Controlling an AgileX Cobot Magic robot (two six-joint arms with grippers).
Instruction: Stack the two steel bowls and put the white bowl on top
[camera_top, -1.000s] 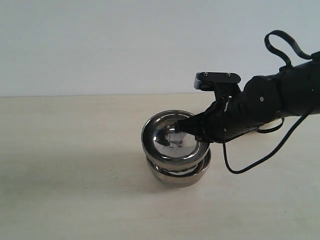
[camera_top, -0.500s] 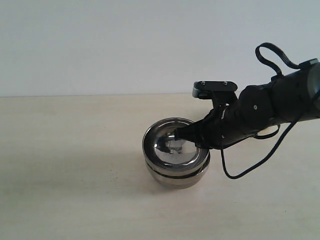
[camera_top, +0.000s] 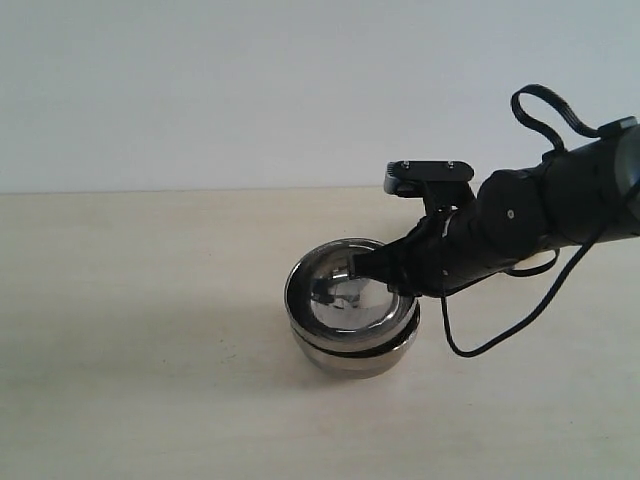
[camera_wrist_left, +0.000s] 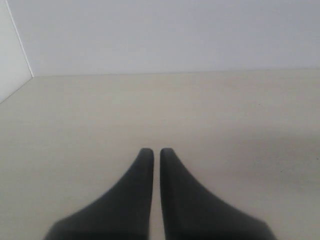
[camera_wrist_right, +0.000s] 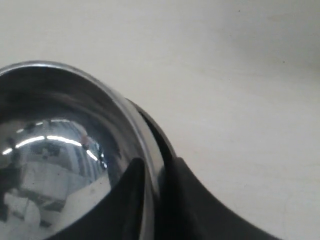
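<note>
The two steel bowls stand nested in the middle of the table. The upper steel bowl (camera_top: 340, 305) (camera_wrist_right: 60, 140) sits slightly tilted inside the lower steel bowl (camera_top: 355, 355), whose dark rim (camera_wrist_right: 156, 131) shows just outside it. My right gripper (camera_top: 362, 268) (camera_wrist_right: 156, 169) straddles the upper bowl's right rim, one finger inside and one outside, starting to open. My left gripper (camera_wrist_left: 156, 150) is shut on nothing, over bare table. A pale curved sliver (camera_top: 537, 263) peeks from under the right arm; I cannot tell whether it is the white bowl.
The beige table (camera_top: 150, 300) runs back to a white wall (camera_top: 200, 90). A black cable (camera_top: 500, 335) loops down from the right arm, just right of the bowls.
The upper steel bowl, tilted one second ago, has come down into the lower bowl but is still slightly tilted. The right arm has lowered slightly with it and has stayed almost still over the last half second.
</note>
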